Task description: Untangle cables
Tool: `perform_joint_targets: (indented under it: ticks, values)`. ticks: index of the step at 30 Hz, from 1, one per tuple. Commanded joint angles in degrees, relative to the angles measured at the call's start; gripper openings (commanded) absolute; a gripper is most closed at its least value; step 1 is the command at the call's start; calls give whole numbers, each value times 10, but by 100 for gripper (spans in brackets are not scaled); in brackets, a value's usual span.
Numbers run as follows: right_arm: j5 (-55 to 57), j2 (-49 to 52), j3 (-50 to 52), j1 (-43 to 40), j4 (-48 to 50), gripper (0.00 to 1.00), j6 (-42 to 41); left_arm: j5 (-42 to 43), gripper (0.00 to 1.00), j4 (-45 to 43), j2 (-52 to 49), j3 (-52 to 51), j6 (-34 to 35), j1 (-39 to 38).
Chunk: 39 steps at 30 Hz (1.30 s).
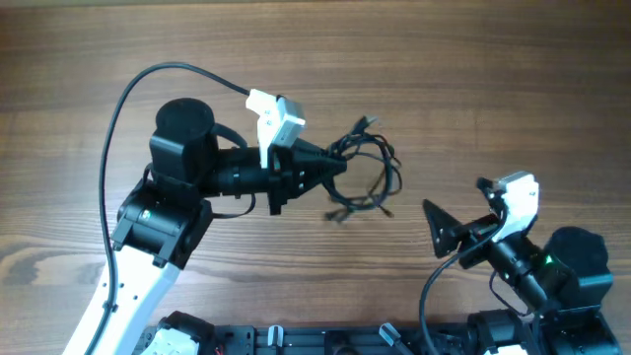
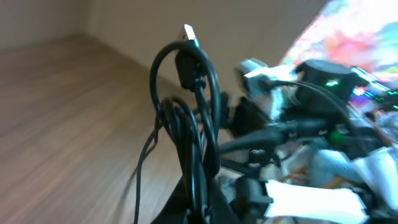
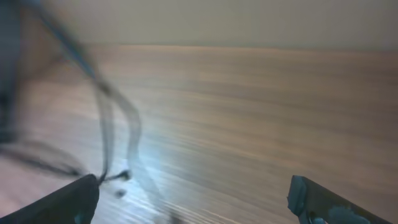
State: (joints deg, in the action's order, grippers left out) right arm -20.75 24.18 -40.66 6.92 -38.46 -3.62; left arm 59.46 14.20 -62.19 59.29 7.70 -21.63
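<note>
Left claw (image 1: 340, 166) is clamped tight on the cables (image 2: 198, 149), its fingers pointing along the table (image 1: 493, 79) toward the right arm. Right claw (image 3: 194, 202) stands wide open with nothing between its fingers, well apart from the bundle.

In the left wrist view the bundle runs straight out from the fingers, its long axis in line with them. It ends in a tight loop, and a plug end (image 2: 188, 32) with a pale metal tip points away from the claw. One loose strand (image 2: 142, 165) bows off to the side. From overhead the strands fan out beyond the fingertips into a couple of open loops over the middle of the table, the whole tangle stretching away from the left claw.

How many separate wires there are cannot be told, as they overlap in one dark knot. Nor is it clear whether the lowest loops touch the wood. The right wrist view is smeared, so the strands show only as faint grey streaks at its left side. The exact grip point is cut off at the bottom of the left wrist view.

Behind the bundle in that view sits the blurred right arm (image 2: 311, 81). A thick black cable (image 1: 128, 99) arcs over the left arm.
</note>
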Motion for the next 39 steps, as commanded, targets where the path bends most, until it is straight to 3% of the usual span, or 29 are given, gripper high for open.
perform_joint_targets:
  ticks: [1, 4, 10, 13, 21, 24, 28, 29, 32, 39]
  values:
    - [-103, 3, -2, -1, 33, 100, 0, -75, 4, 35, 4, 8, -75, 0]
    - [-104, 3, -2, -1, 72, 100, -85, -75, 4, 66, 4, 8, -145, -28]
    - [-104, 3, -2, -1, 80, 100, -115, -98, 4, 73, 4, 8, -222, -86]
    - [-104, 3, -2, -1, 78, 100, -115, -171, 4, 81, 3, 8, -226, -98]
    - [-115, 3, -2, -1, 78, 100, -116, -174, 4, 109, 1, 8, -273, -102]
    - [-129, 3, -2, -1, 78, 100, -116, -176, 4, 133, 0, 8, -338, -115]
    - [-140, 3, -2, -1, 79, 100, -116, -217, 4, 137, -7, 8, -349, -116]
    - [-154, 3, -2, -1, 85, 100, -116, -217, 4, 139, -13, 8, -379, -116]
    - [-154, 3, -2, -1, 103, 100, -163, -217, 4, 139, -28, 8, -415, -116]
    - [-218, 3, -2, -1, 167, 100, -238, -216, 4, 133, -40, 8, -420, -121]
